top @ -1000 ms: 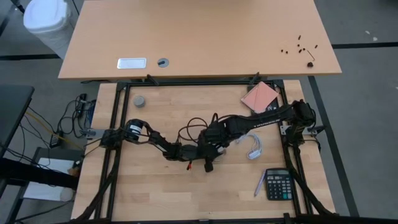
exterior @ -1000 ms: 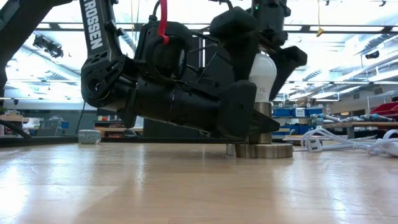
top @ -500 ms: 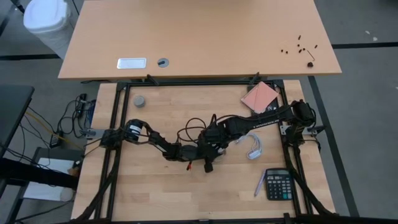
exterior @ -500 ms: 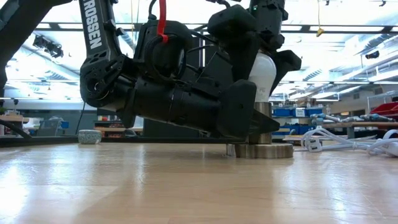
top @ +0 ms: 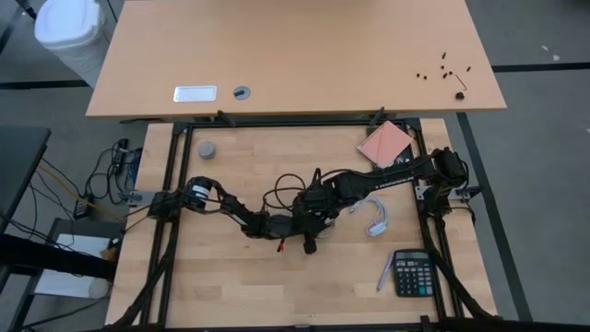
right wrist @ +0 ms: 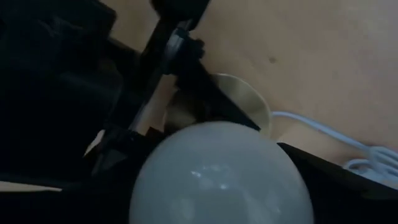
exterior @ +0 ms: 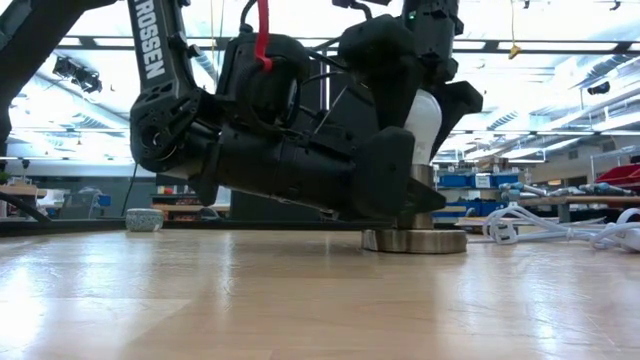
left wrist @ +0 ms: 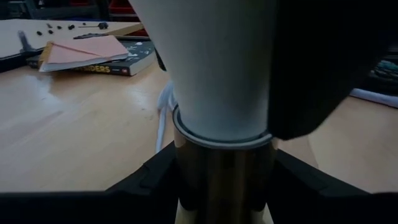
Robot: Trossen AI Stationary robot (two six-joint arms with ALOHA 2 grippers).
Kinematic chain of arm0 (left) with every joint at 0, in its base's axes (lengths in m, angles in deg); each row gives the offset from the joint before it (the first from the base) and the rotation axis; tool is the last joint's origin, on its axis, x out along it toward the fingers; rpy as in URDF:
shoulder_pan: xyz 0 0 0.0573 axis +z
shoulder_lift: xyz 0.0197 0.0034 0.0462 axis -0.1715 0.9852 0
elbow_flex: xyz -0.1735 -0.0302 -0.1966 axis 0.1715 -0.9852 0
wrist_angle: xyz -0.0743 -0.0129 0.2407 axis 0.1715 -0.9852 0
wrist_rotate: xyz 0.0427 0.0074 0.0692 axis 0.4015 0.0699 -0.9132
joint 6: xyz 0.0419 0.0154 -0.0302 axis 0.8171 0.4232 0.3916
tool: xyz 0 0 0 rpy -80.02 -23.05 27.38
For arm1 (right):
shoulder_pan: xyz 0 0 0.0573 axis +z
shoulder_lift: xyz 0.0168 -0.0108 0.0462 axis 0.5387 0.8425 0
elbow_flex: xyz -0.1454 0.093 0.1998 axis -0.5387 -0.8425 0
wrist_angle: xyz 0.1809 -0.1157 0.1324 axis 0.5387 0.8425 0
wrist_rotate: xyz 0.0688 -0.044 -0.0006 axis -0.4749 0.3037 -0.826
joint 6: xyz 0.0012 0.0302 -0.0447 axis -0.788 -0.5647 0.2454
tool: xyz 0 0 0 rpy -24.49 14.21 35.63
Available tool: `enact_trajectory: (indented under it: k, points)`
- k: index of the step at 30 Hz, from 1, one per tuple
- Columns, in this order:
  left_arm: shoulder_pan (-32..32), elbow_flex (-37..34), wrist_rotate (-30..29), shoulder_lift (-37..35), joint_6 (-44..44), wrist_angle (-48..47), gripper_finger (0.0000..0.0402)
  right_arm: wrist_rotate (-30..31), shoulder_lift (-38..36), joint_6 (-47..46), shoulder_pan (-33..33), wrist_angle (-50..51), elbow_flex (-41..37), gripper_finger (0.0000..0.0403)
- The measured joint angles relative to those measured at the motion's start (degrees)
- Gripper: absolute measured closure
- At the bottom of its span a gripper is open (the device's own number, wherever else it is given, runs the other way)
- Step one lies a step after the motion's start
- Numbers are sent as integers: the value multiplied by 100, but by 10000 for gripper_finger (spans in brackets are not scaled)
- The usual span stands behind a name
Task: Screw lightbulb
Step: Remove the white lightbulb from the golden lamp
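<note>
One lightbulb (exterior: pixel 424 118) upright in socket (exterior: pixel 414 240), both grippers around them

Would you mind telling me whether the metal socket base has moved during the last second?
Yes, slightly. In the low view the socket base has slid left along the table, away from the white cord.

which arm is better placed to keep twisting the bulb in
Right. Its pincer comes down over the lightbulb head. The left pincer sits low, its fingers on either side of the metal socket, better suited to steadying it.
</note>
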Motion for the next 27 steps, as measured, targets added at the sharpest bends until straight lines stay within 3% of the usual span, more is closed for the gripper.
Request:
enact_trajectory:
  k: [7,23,27]
  points:
    - [24,0,-65,0,-69,-15,213,503,0,-319,149,134,0,68]
    - [26,0,-62,0,-75,-21,213,377,0,-190,52,116,0,75]
    - [46,0,-87,0,-102,-12,213,72,-11,-163,-137,199,3,75]
